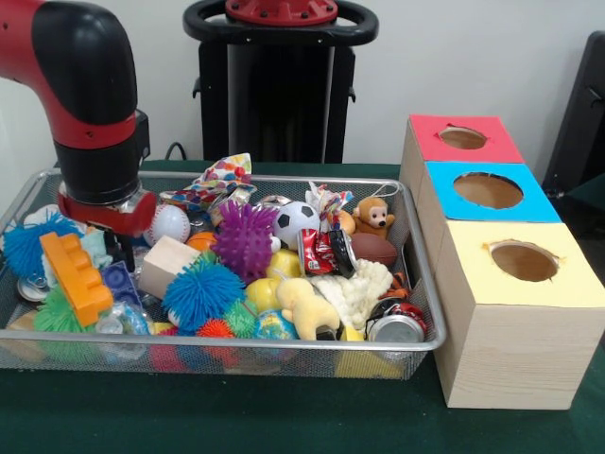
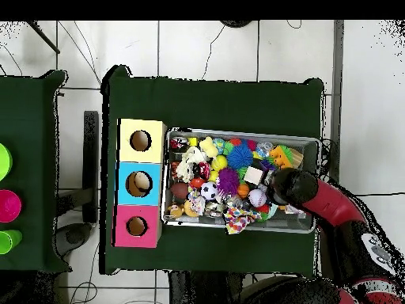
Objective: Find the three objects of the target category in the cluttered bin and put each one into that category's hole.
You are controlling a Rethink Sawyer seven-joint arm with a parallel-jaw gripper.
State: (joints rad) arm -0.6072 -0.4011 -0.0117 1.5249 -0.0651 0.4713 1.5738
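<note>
Packed edge to edge inside the bin [image 1: 284,180]: purple spiky ball [image 1: 245,239] mid-bin, blue koosh ball [image 1: 201,292] and wooden block [image 1: 168,265] before it, soccer ball [image 1: 296,220] and crushed can [image 1: 323,252] beside it. Blocked at the bin's end farthest from the boxes [image 1: 506,284] by the arm [image 1: 95,123]. Open above the toys toward the boxes; bare cloth [image 1: 227,416] in front.

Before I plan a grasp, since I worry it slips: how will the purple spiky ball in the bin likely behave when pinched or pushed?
The purple spiky ball probably feels soft: its thin spikes look rubbery, so they would bend under a pinch. It looks light for its size. Being round, it might roll, though the blue spiky ball and wooden block around it in the bin should check that.
</note>
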